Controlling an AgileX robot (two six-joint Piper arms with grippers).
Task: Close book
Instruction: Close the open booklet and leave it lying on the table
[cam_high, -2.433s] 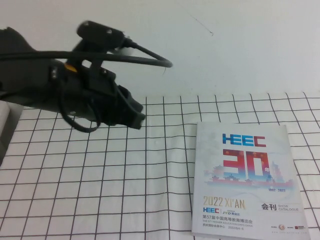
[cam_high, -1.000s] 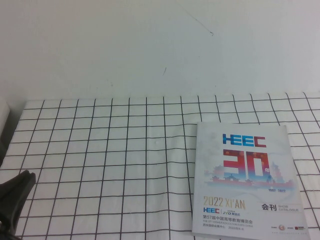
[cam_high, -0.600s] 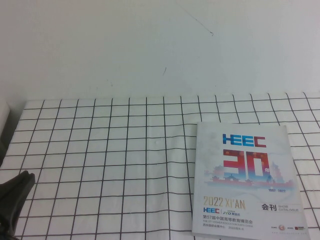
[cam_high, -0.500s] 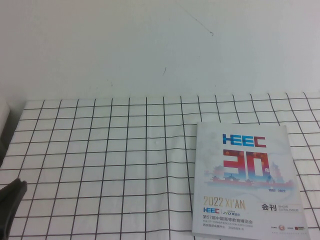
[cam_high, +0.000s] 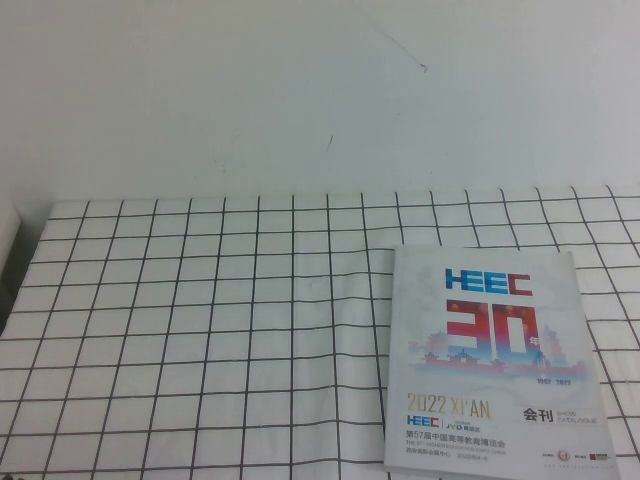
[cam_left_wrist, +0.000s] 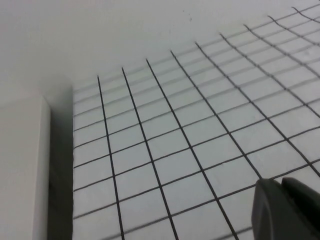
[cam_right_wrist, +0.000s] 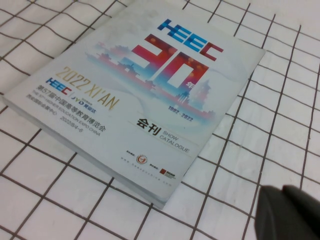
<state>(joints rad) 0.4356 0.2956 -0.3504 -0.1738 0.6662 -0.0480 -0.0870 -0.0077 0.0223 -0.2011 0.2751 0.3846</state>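
Note:
The book (cam_high: 490, 360) lies closed and flat on the grid cloth at the right, front cover up, printed "HEEC 30". It also lies cover up in the right wrist view (cam_right_wrist: 145, 95). Neither arm appears in the high view. My right gripper (cam_right_wrist: 285, 192) hovers above the cloth just off the book's corner, fingers together and holding nothing. My left gripper (cam_left_wrist: 281, 182) is over bare grid cloth far from the book, fingers together and empty.
A black-lined white grid cloth (cam_high: 200, 330) covers the table. A white block (cam_left_wrist: 22, 165) sits at the cloth's left edge, and a sliver of the block (cam_high: 6, 235) shows in the high view. Plain white surface lies beyond the cloth.
The left arm, which was over the cloth's left half, pulled back toward the near left corner and has left the high view. The book has not moved.

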